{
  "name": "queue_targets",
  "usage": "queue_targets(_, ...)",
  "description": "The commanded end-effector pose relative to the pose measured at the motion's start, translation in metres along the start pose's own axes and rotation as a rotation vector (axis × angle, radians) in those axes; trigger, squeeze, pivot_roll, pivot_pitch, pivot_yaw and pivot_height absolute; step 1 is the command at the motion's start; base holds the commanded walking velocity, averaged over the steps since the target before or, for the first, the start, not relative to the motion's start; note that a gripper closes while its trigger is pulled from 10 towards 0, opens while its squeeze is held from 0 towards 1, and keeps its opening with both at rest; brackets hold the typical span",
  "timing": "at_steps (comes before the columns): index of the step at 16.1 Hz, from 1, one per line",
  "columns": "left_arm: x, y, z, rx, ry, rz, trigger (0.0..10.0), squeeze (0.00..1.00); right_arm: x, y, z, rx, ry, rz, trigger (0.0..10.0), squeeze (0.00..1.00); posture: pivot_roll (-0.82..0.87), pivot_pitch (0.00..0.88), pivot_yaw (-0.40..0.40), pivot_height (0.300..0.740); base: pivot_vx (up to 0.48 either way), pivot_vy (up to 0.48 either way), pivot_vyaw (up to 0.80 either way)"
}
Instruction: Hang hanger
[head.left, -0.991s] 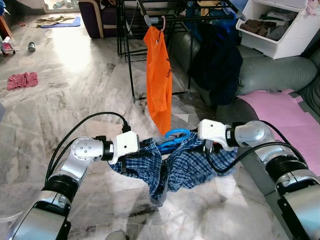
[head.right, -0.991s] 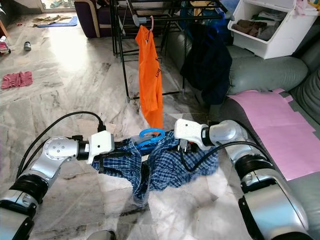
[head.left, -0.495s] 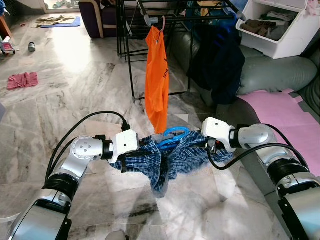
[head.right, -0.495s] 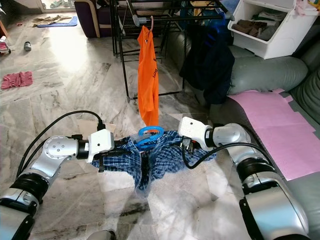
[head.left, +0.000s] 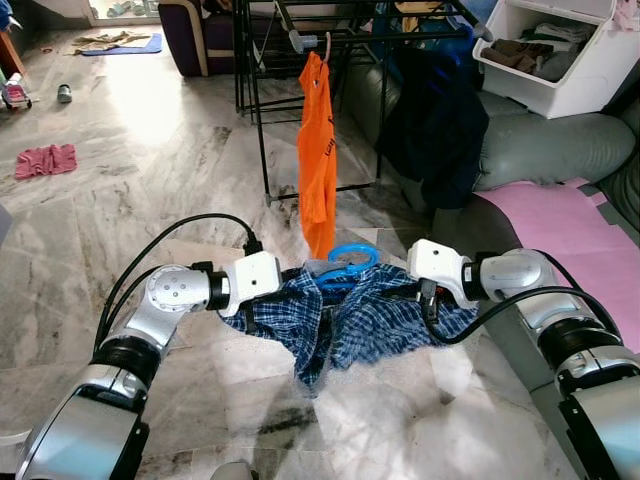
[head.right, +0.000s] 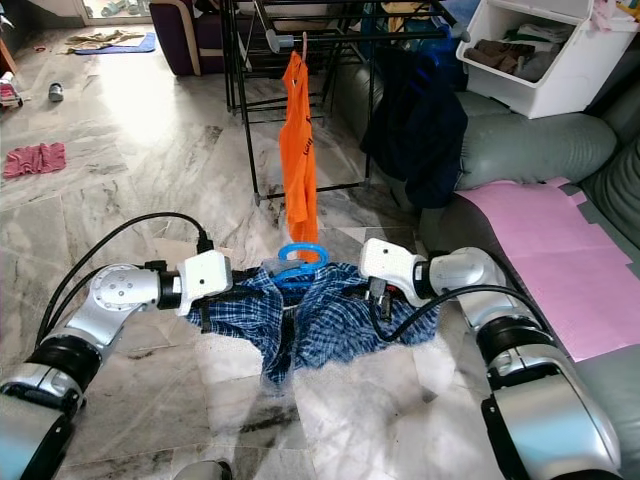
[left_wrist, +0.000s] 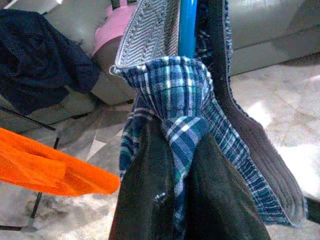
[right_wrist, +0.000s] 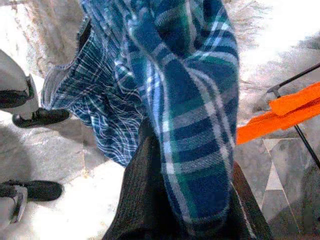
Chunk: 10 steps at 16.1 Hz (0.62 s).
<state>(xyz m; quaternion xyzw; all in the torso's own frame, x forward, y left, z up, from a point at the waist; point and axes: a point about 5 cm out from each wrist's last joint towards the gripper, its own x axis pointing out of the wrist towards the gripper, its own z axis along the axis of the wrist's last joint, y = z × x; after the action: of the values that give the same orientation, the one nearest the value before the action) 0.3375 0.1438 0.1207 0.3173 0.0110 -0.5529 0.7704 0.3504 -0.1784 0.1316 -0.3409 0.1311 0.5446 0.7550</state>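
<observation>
A blue plaid shirt (head.left: 340, 320) on a blue plastic hanger (head.left: 343, 264) hangs between my two arms above the marble floor. My left gripper (head.left: 283, 297) is shut on the shirt's left shoulder; in the left wrist view the plaid cloth (left_wrist: 177, 125) is pinched between the black fingers (left_wrist: 145, 200) with the blue hanger bar (left_wrist: 187, 27) just beyond. My right gripper (head.left: 405, 293) is shut on the right shoulder, with plaid cloth (right_wrist: 190, 130) draped over its fingers (right_wrist: 145, 200). The black drying rack (head.left: 290, 40) stands ahead of me.
An orange shirt (head.left: 320, 165) hangs from the rack on a pink hook, just beyond the blue hanger. A dark garment (head.left: 435, 125) hangs to its right. A grey sofa (head.left: 545, 150) with a pink sheet (head.left: 565, 235) and a white bin (head.left: 560, 50) lies on the right.
Both grippers have barely moved. The orange shirt has swung and turned edge-on.
</observation>
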Motion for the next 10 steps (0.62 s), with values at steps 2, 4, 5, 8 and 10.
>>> queue_targets(2,0.0017,0.0059,0.0024,0.006,0.001,0.037,0.0,0.0,-0.0082,-0.0024,-0.0027,0.024,-0.011,-0.018,0.0,0.0,0.05,0.05,-0.056,0.74,0.0,0.0,0.0)
queue_targets(4,0.0022,0.0057,0.002,0.005,0.004,0.038,0.0,0.0,-0.0083,-0.0023,-0.0029,0.027,-0.015,-0.025,0.0,0.0,0.05,0.049,-0.054,0.74,0.0,0.0,0.0)
queue_targets(5,0.0035,0.0044,0.0,-0.006,0.018,0.03,9.2,0.0,-0.0077,-0.0015,-0.0035,0.032,-0.021,-0.033,0.0,0.0,0.05,0.048,-0.05,0.74,0.0,0.0,0.0)
queue_targets(8,0.0048,0.0048,-0.0024,-0.007,0.038,0.07,10.0,1.0,-0.0061,-0.0011,-0.0045,0.041,-0.023,-0.055,0.0,0.0,0.05,0.043,-0.052,0.74,0.0,0.0,0.0)
queue_targets(10,0.0044,0.0067,-0.0003,0.017,0.015,0.125,10.0,1.0,-0.0048,-0.0027,-0.0045,0.027,-0.01,-0.089,0.0,0.0,0.05,0.038,-0.06,0.74,0.0,0.0,0.0)
